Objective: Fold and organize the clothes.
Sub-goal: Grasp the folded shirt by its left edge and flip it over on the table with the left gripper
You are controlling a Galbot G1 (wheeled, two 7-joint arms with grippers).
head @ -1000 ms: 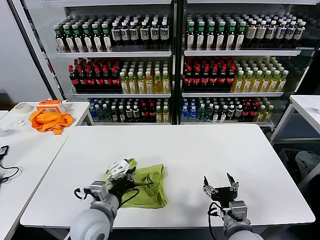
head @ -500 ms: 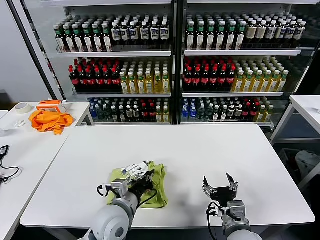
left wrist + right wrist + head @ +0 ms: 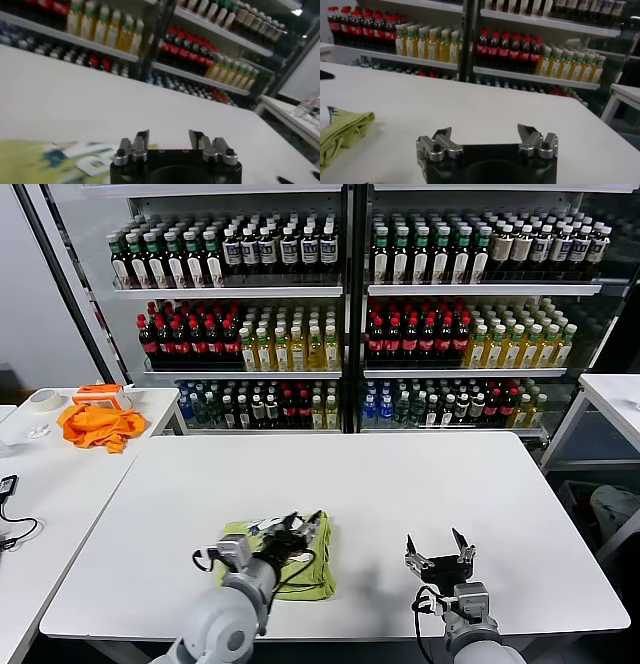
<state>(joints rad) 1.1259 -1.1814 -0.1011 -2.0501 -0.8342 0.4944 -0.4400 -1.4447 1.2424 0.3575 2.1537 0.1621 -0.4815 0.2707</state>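
you can see the lime t-shirt (image 3: 300,562) lying folded into a small bundle on the white table (image 3: 400,484), near the table's front edge and a bit to the robot's left of the middle. its long side runs across the table's front edge, left to right, and the white and dark print faces up around the middle of its back part, toward the shelves. your left gripper (image 3: 300,529) sits right over the t-shirt, at the end nearer the middle of the table, pointing away from the robot toward the drink shelves (image 3: 345,314). its two fingers stand apart with nothing between them, and in the left wrist view (image 3: 169,141) the shirt's print (image 3: 75,155) lies low beside the gripper, not in its grip. your right gripper (image 3: 438,556) waits above the same table, well apart from the t-shirt on the robot's right side, with its fingers spread wide and empty; in the right wrist view (image 3: 485,136) the t-shirt (image 3: 342,132) lies off to one side. the shelves behind the table are full of bottles in rows. on a side table to the left of the white table lies an orange cloth (image 3: 98,425), with a roll of tape (image 3: 43,398) near it.
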